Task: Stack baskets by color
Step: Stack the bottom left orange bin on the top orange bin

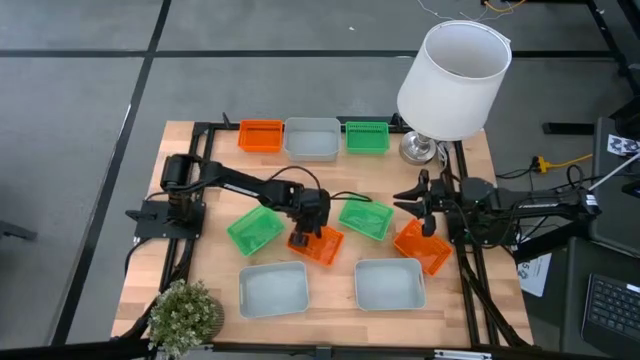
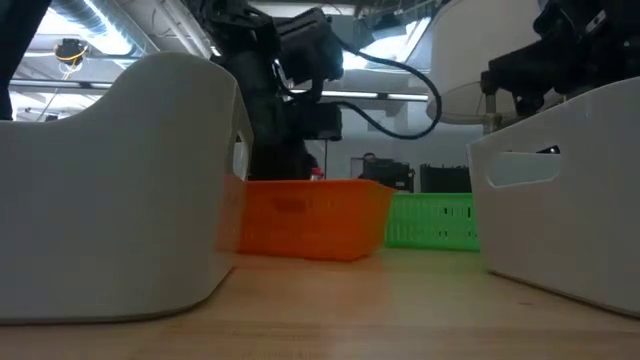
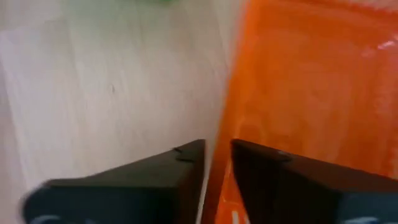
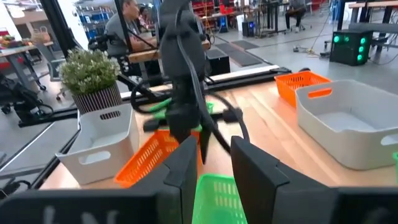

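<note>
Left arm extended across the table centre, wrist pitched down; left pincer (image 1: 306, 238) lowered, fingers (image 3: 186, 168) narrowly apart astride a thin wall. Right arm drawn back at table's right side; right pincer (image 1: 428, 205) fingers spread, holding nothing

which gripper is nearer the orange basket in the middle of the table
Left. The left gripper straddles the wall of the middle orange basket. The right gripper hovers apart, off to its right, over another orange basket.

Orange baskets (image 1: 261, 135), green baskets (image 1: 367, 136), pale grey-blue baskets (image 1: 312, 138) (plain), white lampshade (image 1: 455, 80)
</note>
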Motion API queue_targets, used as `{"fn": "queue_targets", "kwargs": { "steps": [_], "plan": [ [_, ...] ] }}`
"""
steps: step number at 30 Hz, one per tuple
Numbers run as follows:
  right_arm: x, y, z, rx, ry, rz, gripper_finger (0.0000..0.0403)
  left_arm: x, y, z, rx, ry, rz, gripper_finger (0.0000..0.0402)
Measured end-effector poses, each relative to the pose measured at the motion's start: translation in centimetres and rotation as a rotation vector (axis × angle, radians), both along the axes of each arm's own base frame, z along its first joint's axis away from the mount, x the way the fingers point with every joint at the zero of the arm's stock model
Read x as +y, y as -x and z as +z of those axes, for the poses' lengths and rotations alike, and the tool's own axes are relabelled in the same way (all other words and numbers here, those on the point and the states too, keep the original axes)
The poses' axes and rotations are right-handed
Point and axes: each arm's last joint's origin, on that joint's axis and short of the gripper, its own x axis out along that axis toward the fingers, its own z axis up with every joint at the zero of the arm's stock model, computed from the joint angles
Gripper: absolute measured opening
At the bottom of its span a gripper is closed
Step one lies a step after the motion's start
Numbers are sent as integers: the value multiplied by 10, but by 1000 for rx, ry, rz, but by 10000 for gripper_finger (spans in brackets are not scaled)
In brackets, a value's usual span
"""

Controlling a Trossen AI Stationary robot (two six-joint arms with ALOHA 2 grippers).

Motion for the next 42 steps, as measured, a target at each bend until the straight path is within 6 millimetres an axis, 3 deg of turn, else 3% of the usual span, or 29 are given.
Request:
{"fn": "queue_targets", "kwargs": {
  "steps": [3, 8, 12, 15, 19, 26, 30, 33, 38, 42],
  "plan": [
    [0, 0, -4, 16, 1, -2, 99, 3, 4, 22, -1, 11, 10, 9],
    [0, -1, -4, 18, 2, -2, 99, 11, 12, 84, -2, -46, -9, 1],
    [0, -1, -4, 21, 3, -2, 99, 30, 29, 136, 51, -236, 34, 1],
    [0, -2, -5, 25, 3, -2, 99, 59, 43, 163, 101, -372, 120, 0],
    [0, -2, -5, 29, 1, -2, 99, 115, 66, 200, 118, -418, 221, 0],
    [0, -3, -6, 36, 2, -1, 99, 208, 135, 254, 54, -427, 401, 0],
    [0, -3, -6, 42, 16, 0, 99, 236, 174, 264, 134, -371, 506, 0],
    [0, -4, -7, 49, 54, 6, 99, 252, 192, 265, 140, -312, 538, 0],
    [-1, -4, -7, 52, 55, -26, 99, 278, 203, 251, 180, -303, 480, 0],
    [-1, -4, -7, 53, 56, -47, 99, 300, 205, 226, 261, -240, 455, 0]
  ]
}}
